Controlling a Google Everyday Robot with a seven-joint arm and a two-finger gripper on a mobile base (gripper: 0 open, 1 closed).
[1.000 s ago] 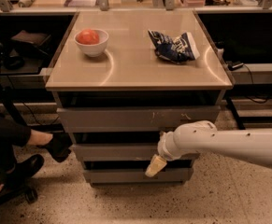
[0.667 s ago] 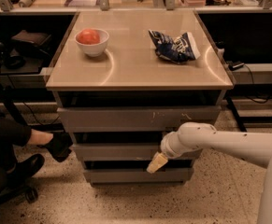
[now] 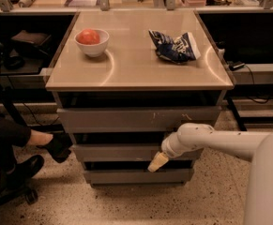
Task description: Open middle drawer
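Observation:
The grey cabinet has three stacked drawer fronts. The middle drawer [image 3: 117,152] is a plain grey front, and it looks closed, in line with the fronts above and below. My gripper [image 3: 157,162] reaches in from the right on the white arm [image 3: 206,142]. Its tan tip sits at the lower edge of the middle drawer's front, right of centre, over the dark gap above the bottom drawer [image 3: 136,175]. The top drawer [image 3: 136,119] has pale scratch marks.
On the cabinet top [image 3: 136,64] stand a white bowl [image 3: 92,42] holding a red fruit and a crumpled blue chip bag [image 3: 175,47]. A person's legs and dark shoes [image 3: 56,146] are at the left, close to the cabinet. Dark desks flank both sides.
The gripper tip has come down toward the middle drawer's lower edge, and the white arm fills more of the lower right. The drawers have not moved.

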